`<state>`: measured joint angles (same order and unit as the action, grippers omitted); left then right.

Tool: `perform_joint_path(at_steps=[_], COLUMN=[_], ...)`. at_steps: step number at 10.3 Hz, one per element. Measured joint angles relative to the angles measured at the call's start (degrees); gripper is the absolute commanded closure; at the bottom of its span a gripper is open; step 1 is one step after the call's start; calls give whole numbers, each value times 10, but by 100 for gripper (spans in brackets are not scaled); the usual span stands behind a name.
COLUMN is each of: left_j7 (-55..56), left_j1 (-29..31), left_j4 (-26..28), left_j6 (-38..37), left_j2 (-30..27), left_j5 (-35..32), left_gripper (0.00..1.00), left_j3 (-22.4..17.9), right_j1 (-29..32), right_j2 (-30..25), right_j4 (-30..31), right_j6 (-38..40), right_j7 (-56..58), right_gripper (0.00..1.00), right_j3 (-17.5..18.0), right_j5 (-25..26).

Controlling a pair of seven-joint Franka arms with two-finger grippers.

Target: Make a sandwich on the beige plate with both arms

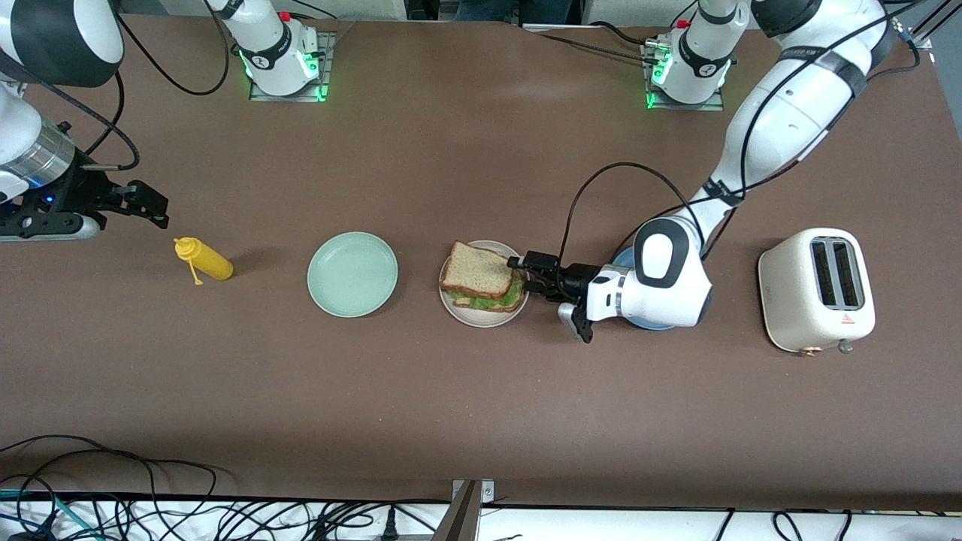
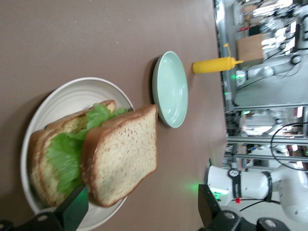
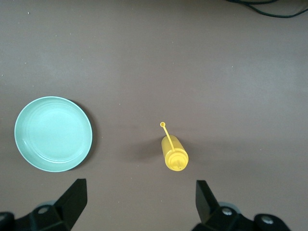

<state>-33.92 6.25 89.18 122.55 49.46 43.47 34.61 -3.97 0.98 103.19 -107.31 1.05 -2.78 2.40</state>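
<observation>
The left gripper (image 1: 526,274), right of centre in the front view, was held well above the table at the edge of the beige plate (image 1: 481,317), its fingers spread apart and holding nothing. In the left wrist view one fingertip (image 2: 74,208) showed over the plate's rim by the sandwich, the other (image 2: 208,202) stood clear over bare table. The sandwich (image 1: 482,278) rested on the beige plate at the centre of the front view: a top slice of bread (image 2: 122,156) lay tilted and shifted off the lower slice (image 2: 41,166), with green lettuce (image 2: 65,154) showing between them. A blue plate (image 1: 661,324) lay mostly hidden under the left arm's wrist, just beside the beige plate toward the left arm's end of the table. A toaster (image 1: 818,289) stood at the right of the front view.

The right gripper (image 1: 146,203), at the upper left of the front view, hung with its fingers apart and empty over bare table, the arm waiting. Below it in that view stood a yellow bottle (image 1: 204,260), and a green plate (image 1: 352,273) sat between the bottle and the beige plate.
</observation>
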Motion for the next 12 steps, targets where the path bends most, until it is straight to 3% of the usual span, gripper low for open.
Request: perform_joint_path(at_steps=[5,8,12], left_j7=[97,179,181], left_j1=[23,13,17], left_j4=[-4,-26,-52], left_j6=[-41,-73,-94], left_j2=[-55,-90,-92], left_j5=[-70,-155,-246], left_gripper=[0,0,0], left_j3=[-1,2,-3], right_j1=[0,0,0], right_j2=[0,0,0], right_j4=[0,0,0], right_j6=[0,0,0], right_j7=[0,0,1], right_gripper=[0,0,0], right_j3=[0,0,0], right_j5=[0,0,0])
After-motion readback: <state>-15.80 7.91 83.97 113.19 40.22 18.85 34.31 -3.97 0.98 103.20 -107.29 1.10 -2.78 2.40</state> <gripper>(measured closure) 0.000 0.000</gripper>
